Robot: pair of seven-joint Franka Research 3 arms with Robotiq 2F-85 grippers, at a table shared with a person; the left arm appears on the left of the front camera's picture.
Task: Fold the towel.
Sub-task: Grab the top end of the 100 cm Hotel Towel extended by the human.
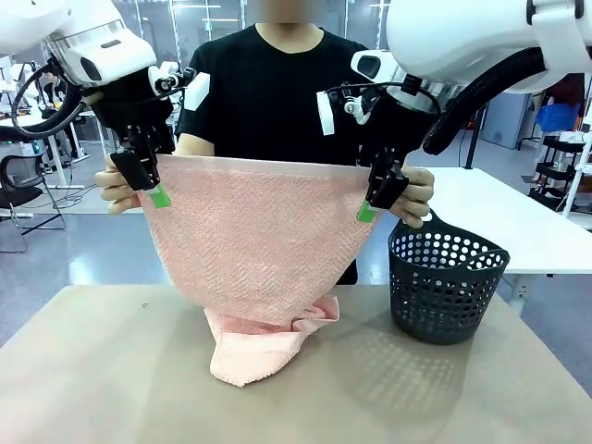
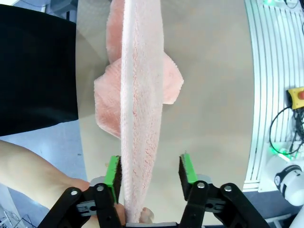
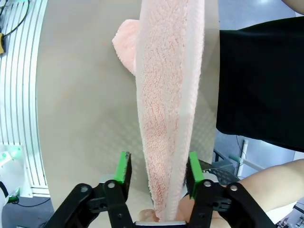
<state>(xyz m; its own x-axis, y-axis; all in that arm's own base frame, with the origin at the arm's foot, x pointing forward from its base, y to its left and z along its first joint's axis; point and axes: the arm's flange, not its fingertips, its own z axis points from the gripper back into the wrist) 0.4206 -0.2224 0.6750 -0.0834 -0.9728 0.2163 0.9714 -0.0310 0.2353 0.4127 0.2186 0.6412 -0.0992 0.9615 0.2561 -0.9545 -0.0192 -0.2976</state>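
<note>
Front view: a person at the far edge of the table (image 1: pixel 111 370) holds the towel (image 1: pixel 250 240) up by its two top corners, so that it hangs spread in the air above the table. Its lower end lies bunched on the table, near the far edge and about midway between the side edges. The left gripper (image 1: pixel 157 192) is at the towel's top corner just beside the person's hand (image 1: pixel 113 185). The right gripper (image 1: pixel 368 211) is at the opposite top corner, just beside the person's other hand (image 1: pixel 418 196). A dark grey basket (image 1: pixel 446 287) stands upright by the table's far right corner, apart from the towel.

Left wrist view: the left gripper (image 2: pixel 149 171) straddles the towel's (image 2: pixel 140 118) top edge. One green pad touches the cloth and the other stands clear of it, so the jaws are partly open and have not clamped. The person's fingers (image 2: pixel 121 213) pinch the towel at the base of the jaws.

Right wrist view: the right gripper (image 3: pixel 159 173) also straddles the towel (image 3: pixel 166 104). One pad lies against the cloth and a narrow gap is left at the other; the jaws are partly open and have no firm hold. The person's forearm (image 3: pixel 270 190) shows beside them.
</note>
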